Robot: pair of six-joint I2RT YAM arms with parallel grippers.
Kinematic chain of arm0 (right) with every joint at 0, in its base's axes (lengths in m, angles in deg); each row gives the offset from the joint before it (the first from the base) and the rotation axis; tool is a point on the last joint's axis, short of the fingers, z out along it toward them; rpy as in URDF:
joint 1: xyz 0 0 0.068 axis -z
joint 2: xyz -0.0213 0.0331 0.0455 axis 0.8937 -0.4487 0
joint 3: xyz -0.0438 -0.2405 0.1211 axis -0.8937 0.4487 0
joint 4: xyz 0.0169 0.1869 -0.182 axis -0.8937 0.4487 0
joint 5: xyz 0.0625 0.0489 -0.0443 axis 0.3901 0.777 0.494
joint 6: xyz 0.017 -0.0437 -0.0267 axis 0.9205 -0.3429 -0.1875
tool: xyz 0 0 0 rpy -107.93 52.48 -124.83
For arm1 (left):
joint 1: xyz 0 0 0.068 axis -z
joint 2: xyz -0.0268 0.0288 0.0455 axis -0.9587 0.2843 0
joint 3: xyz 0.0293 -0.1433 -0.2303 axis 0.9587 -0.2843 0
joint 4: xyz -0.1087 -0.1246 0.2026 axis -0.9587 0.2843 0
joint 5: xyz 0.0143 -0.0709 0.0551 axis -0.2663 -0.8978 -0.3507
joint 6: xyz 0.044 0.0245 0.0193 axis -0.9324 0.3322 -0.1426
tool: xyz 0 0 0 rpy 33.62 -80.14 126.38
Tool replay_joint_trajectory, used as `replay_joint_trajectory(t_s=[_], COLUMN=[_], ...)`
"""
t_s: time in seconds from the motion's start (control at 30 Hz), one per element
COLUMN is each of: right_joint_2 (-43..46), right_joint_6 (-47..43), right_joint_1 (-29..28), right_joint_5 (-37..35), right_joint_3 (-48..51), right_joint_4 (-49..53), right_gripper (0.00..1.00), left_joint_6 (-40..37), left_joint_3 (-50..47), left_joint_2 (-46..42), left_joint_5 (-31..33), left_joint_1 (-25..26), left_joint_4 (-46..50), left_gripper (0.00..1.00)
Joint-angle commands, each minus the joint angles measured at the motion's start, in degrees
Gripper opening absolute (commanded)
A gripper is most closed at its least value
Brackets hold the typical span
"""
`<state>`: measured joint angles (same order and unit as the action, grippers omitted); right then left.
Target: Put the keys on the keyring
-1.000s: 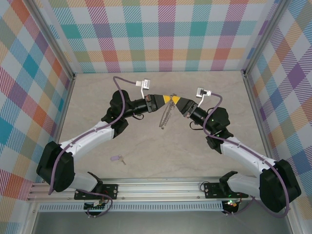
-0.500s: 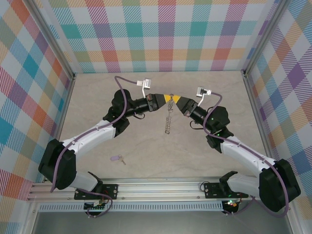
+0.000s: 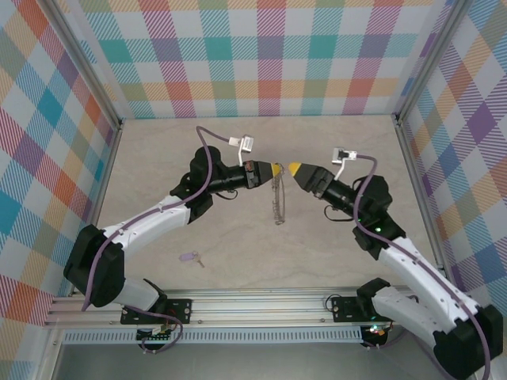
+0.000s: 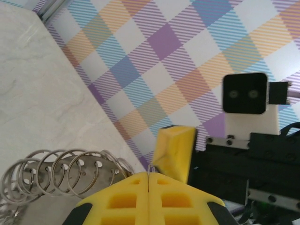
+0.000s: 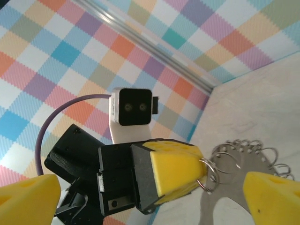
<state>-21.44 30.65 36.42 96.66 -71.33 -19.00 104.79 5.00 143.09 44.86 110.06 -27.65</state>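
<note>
Tabletop (image 3: 238, 237); right hand (image 3: 295, 169) now seemingly off keyring (image 3: 277, 198)

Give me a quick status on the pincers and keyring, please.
Left pincer shut on keyring, hoop hanging. Right pincer open, apart from it. Key on table, nothing blocking.

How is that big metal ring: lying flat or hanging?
Hanging. The left end effector is shut on the keyring at its top, and it dangles below; the right end effector is open, apart from it.
</note>
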Motion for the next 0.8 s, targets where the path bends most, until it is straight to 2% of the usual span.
replay_joint_trajectory(t_s=[0.0, 0.1, 0.27, 0.43, 0.53, 0.63, 0.77], right_joint_2=[2.69, 4.19, 7.14, 10.0, 11.34, 11.93, 10.21], right_joint_6=[-5.11, -7.5, -10.96, -13.66, -14.27, -14.31, -12.3], right_joint_1=[1.52, 1.6, 1.56, 1.69, 1.68, 1.78, 1.77], right_joint_5=[0.56, 0.84, 2.07, 1.93, 2.87, 4.93, 9.64], right_joint_3=[-1.62, -1.19, 0.58, 2.28, 3.1, 3.61, 4.26], right_joint_4=[15.55, 19.52, 20.34, 19.49, 18.01, 15.16, 7.95], right_gripper=[1.0, 1.0, 1.0, 0.9, 0.79, 0.62, 0.43], left_joint_6=[-6.21, -10.72, -17.24, -20.93, -21.21, -21.34, -21.6], left_joint_3=[3.66, 5.83, 9.41, 11.65, 11.74, 12.16, 13.46], left_joint_2=[-2.36, -2.75, -2.73, -2.26, -2.31, -2.16, -1.67], left_joint_5=[-1.32, -3.43, -7.95, -12.79, -15.77, -18.28, -21.11], left_joint_1=[0.56, 0.51, -0.12, -1.47, -2.53, -3.26, -3.54], left_joint_4=[3.13, 7.83, 14.2, 17.81, 17.46, 17.32, 17.89], left_gripper=[0.0, 0.0, 0.0, 0.0, 0.0, 0.0, 0.0])
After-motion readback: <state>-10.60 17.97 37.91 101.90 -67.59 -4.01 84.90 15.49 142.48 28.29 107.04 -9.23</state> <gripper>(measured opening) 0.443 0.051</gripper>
